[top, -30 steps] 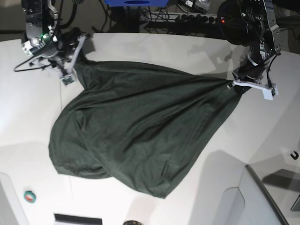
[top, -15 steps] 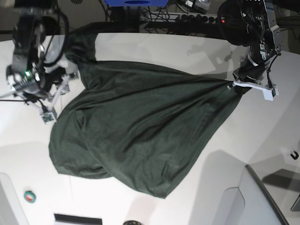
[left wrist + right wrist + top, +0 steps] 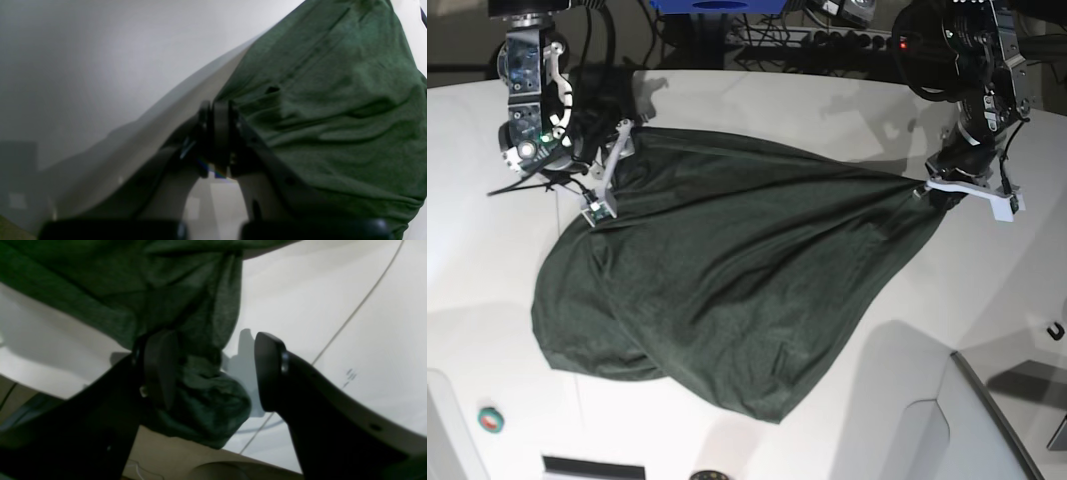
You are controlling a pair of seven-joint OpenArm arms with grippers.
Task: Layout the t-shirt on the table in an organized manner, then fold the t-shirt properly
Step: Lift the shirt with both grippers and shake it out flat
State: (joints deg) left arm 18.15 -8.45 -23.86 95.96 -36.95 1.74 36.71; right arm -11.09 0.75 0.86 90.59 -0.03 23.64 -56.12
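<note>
The t-shirt, dark green and rumpled, lies spread across the middle of the white table in your base view. Your left gripper, at that view's right edge, has its jaws pressed together on a bunched corner of the fabric. Your right gripper, at the cloth's upper-left edge, stands with jaws wide apart; a wad of fabric rests against one finger, unclamped.
</note>
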